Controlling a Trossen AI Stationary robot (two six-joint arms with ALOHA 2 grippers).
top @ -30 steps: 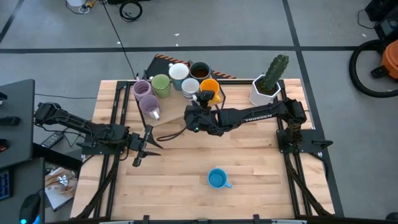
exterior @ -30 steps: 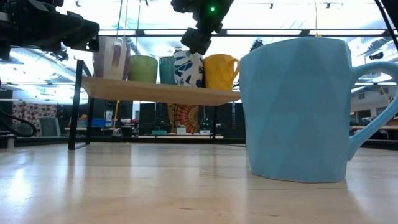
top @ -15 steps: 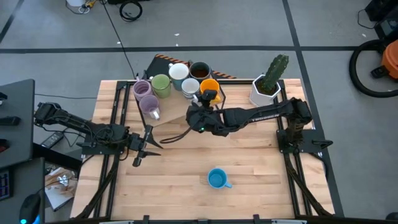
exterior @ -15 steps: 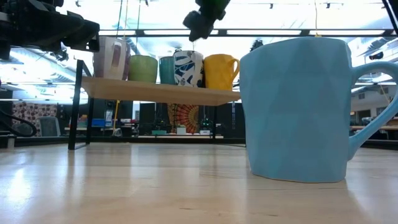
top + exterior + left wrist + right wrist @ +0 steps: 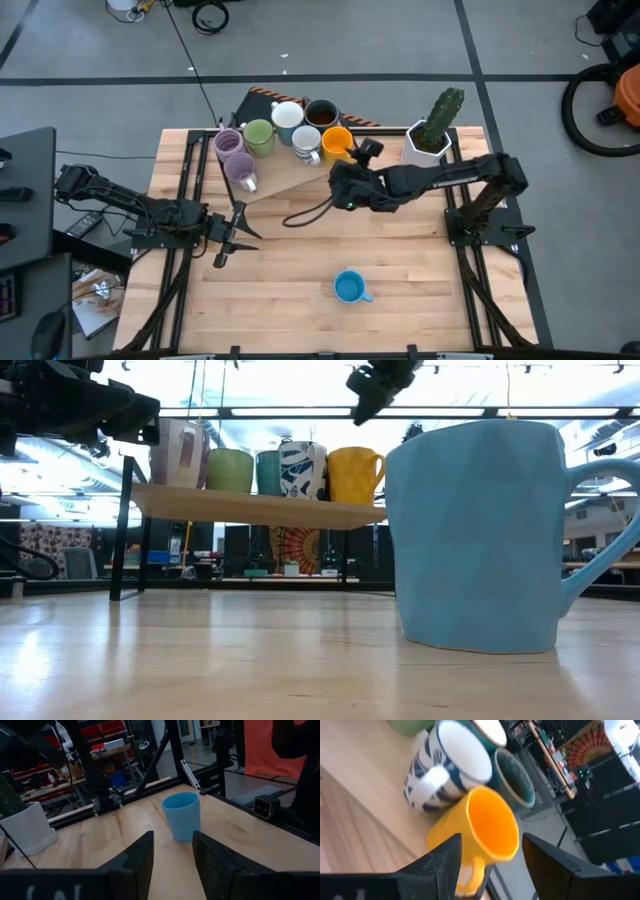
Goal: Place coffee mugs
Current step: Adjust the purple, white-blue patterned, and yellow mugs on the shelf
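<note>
Seven mugs shelved at 12 o'clock; blue mug (image 5: 349, 288) alone on surface at 6. Right claw (image 5: 364, 150) parted, empty, beside orange mug (image 5: 337, 142). Left claw (image 5: 229, 237) parted, empty. Next, probably: fetching blue mug.

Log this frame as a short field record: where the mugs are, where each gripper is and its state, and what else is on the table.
shelf: raised wooden board at the table's far side, holding seven mugs
mugs on shelf: two purple mugs, green mug, two white mugs, dark teal mug, orange mug
blue mug: alone on the table, near side, upright
right gripper: open, empty, above the orange mug
left gripper: open, empty, over the table's left side, facing the blue mug
cactus pot: far right of the table
</note>
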